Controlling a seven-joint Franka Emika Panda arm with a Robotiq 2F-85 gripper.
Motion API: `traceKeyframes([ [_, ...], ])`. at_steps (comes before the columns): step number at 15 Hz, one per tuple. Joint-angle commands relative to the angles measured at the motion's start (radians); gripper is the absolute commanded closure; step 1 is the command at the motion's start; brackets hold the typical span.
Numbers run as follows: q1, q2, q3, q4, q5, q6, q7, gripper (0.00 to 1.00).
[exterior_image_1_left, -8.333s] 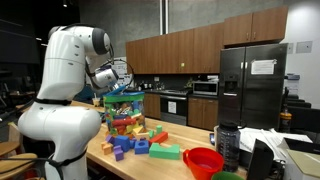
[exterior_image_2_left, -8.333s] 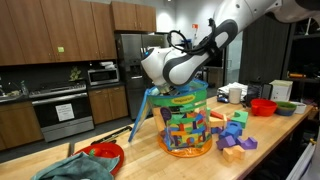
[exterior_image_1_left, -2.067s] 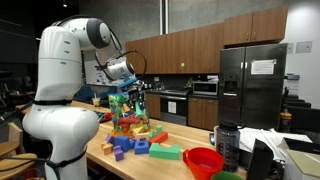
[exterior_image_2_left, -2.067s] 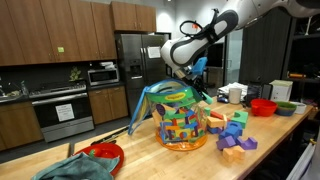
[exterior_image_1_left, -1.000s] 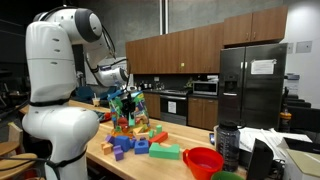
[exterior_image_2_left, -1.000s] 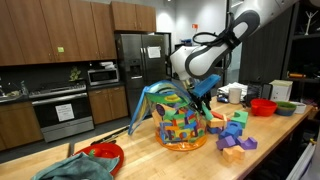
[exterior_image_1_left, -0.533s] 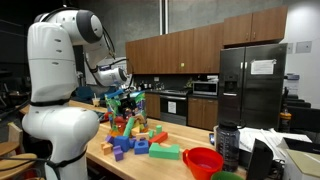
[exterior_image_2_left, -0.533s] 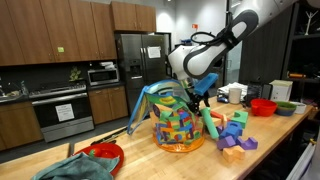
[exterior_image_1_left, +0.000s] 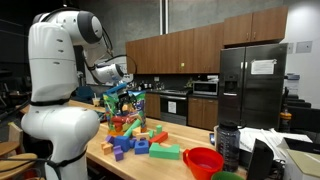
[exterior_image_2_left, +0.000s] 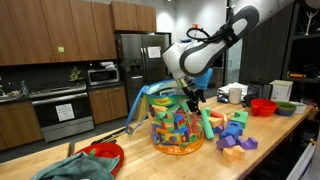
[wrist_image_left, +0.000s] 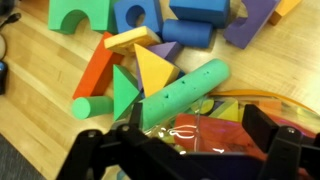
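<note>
Gripper (exterior_image_2_left: 190, 97) jaws spread wide, holding nothing, just above the clear bag of blocks (exterior_image_2_left: 176, 126). Green foam cylinder (wrist_image_left: 185, 92) leans on the bag. Wrist view shows both fingers; bag contents blurred.

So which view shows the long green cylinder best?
The wrist view: the green cylinder fills the middle, resting against the bag. In an exterior view the green cylinder is small, leaning on that bag. In an exterior view facing the fridge, I can find it too.
</note>
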Motion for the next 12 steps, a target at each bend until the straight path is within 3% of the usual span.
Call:
traceKeyframes([
  [1,-0.002,0.008,-0.002,0.107,-0.088,-0.138,-0.139,0.00],
  [7,-0.003,0.013,-0.002,0.218,-0.206,-0.250,-0.297,0.00],
  [12,0.000,0.010,0.001,0.220,-0.230,-0.239,-0.302,0.00],
])
